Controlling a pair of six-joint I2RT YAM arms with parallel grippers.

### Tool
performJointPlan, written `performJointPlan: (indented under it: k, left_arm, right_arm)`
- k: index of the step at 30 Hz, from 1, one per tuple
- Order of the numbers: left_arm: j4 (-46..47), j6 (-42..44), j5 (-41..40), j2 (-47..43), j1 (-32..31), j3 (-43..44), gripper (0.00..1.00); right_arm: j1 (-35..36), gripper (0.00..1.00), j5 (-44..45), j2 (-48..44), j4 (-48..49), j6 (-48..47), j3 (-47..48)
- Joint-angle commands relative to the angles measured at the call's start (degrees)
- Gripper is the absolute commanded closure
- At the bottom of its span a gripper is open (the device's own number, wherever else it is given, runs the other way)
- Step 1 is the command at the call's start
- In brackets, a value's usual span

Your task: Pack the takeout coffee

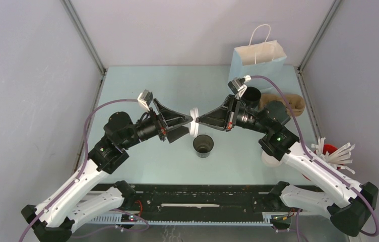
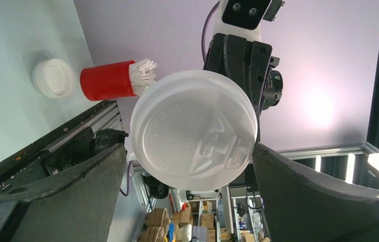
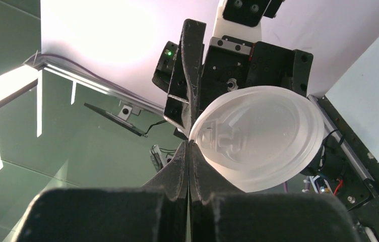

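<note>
White lid (image 3: 258,136), edge pinched in right fingers (image 3: 175,176)

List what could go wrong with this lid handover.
The right gripper pinches only the rim of the lid, so it may pivot or slip. The left gripper stands open around it; if the right releases before it closes, the lid could drop near the black cup.

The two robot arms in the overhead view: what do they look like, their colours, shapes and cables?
Both the left arm and the right arm have white shells low down and black joints farther out. The left gripper and right gripper have black wedge-shaped fingers, with a white camera block behind. A mauve cable loops along each arm; a green light glows on the right one.
</note>
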Motion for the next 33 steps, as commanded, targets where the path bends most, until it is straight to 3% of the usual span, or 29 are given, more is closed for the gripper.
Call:
performJointPlan:
  k: [1, 15, 20, 33]
  left_arm:
    - [2.26, -0.55, 1.26, -0.72, -0.22, -0.01, 0.0]
    - [1.52, -0.1, 1.4, -1.25, -0.22, 0.26, 0.07]
    - [-1.36, 1.64, 1.47, -0.88, -0.11, 1.8, 0.0]
    - [-2.04, 2.25, 1.98, -0.37, 0.48, 2.9, 0.05]
  right_arm:
    - [1.26, 1.0, 0.22, 0.22, 3.08, -0.52, 0.16]
    - [1.55, 1.0, 0.43, 0.8, 1.87, -1.61, 0.19]
    - [1.47, 1.0, 0.7, 0.07, 1.53, -1.94, 0.16]
    - [0.31, 1.0, -0.03, -0.69, -1.37, -3.53, 0.15]
